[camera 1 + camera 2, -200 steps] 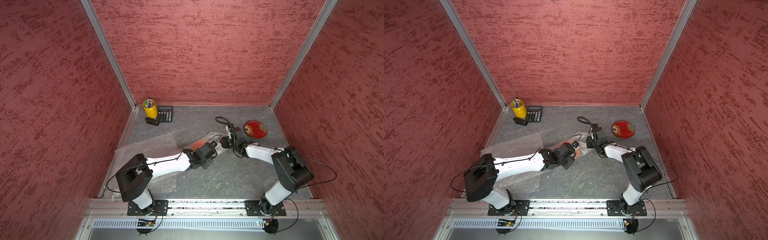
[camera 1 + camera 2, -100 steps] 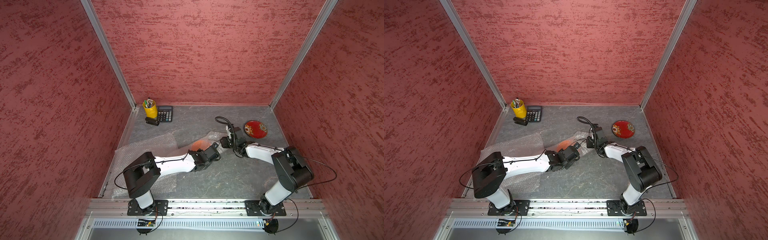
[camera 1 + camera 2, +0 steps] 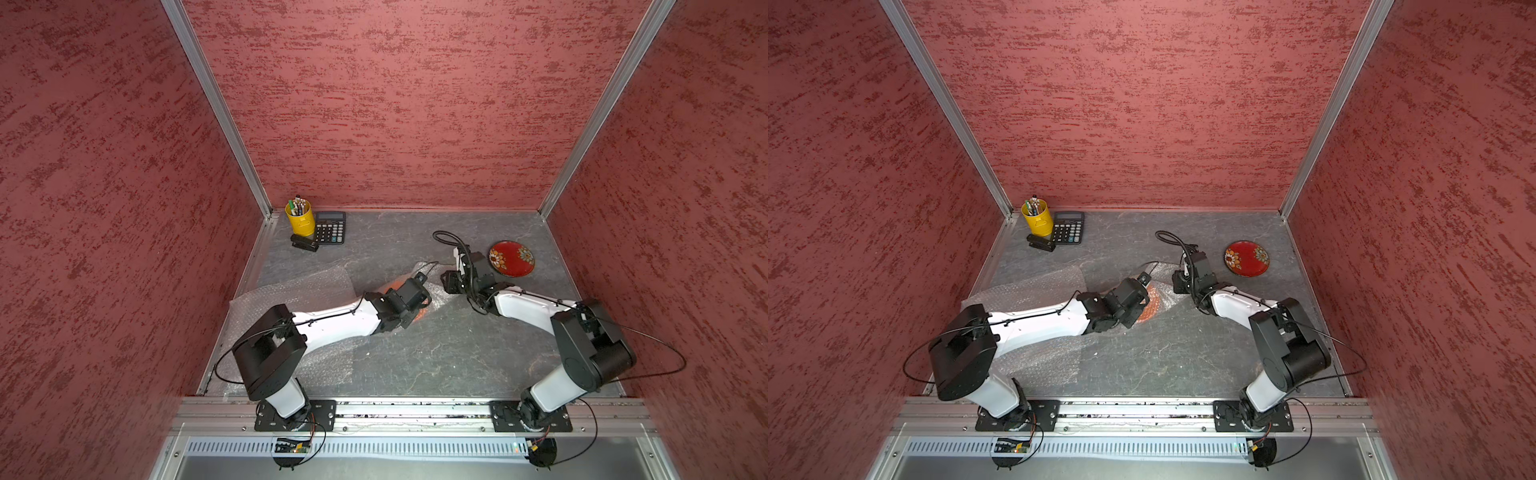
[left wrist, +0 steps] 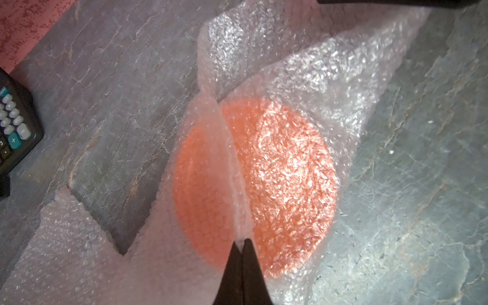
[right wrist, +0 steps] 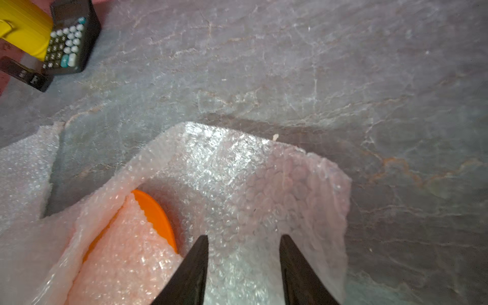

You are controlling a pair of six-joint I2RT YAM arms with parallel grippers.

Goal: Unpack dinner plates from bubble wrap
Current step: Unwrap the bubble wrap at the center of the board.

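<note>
Calculator (image 4: 15, 126) keys read "+", "=", "MU", "3"; remaining key markings too blurred.

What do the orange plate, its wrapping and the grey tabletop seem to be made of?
The orange plate: smooth, evenly coloured and slightly glossy where it peeks out. It could be plastic or glazed ceramic; the look doesn't settle which.
The bubble wrap: thin clear plastic film, whitish, dotted with glinting air bubbles.
The table: grey, veined and matte, like slate or a stone-look laminate.
</note>
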